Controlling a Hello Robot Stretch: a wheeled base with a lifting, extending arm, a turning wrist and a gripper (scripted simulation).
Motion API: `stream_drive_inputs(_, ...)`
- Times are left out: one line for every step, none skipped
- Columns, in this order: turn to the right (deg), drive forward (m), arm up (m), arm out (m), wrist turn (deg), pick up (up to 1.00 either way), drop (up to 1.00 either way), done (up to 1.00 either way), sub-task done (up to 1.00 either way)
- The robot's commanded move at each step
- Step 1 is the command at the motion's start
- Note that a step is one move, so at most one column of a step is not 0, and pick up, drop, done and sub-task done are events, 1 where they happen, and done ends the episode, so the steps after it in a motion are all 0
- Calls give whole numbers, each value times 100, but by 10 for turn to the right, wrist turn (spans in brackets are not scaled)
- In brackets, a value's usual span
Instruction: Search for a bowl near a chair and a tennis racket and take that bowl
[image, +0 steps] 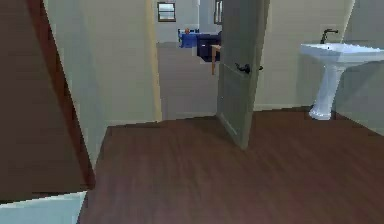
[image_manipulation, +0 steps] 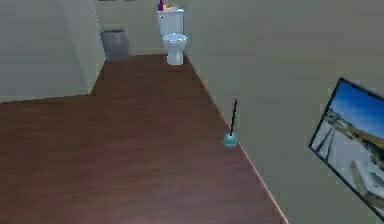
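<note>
Brown wooden floor (image: 200, 170) spreads across a bathroom in the forward view. A dark brown door (image: 30, 90) leans along that view's left edge, with a pale surface (image: 40, 210) in the corner below it. At the middle a doorway stands in a cream wall, its grey-green door (image: 240, 70) swung inward on the right side of the gap, with a dark handle (image: 243, 68) at mid height. Through the doorway I see another room with a window (image: 166, 12) high up, a dark blue piece of furniture (image: 200, 45), and a small brown shape (image: 214, 62) beside it, too small to name. At the forward view's right a white pedestal sink (image: 335, 60) stands against the wall, with a dark tap (image: 328, 36) on top.

In the arm side view the same floor runs to a white toilet (image_manipulation: 175, 40) at the far wall. A grey bin (image_manipulation: 115, 43) stands just left of it, and something purple (image_manipulation: 160, 5) rests on the cistern. Nearer, a dark upright handle in a teal base (image_manipulation: 231, 130) stands by the right-hand wall; it looks like a plunger. A framed picture (image_manipulation: 355, 140) with blue sky shows at that view's right edge.

I cannot tell the state of my pincer, and I cannot tell where the bowl is.
</note>
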Motion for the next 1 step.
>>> stream_drive_inputs(0, 100, 0, 0, 0, 0, 0, 0, 0)
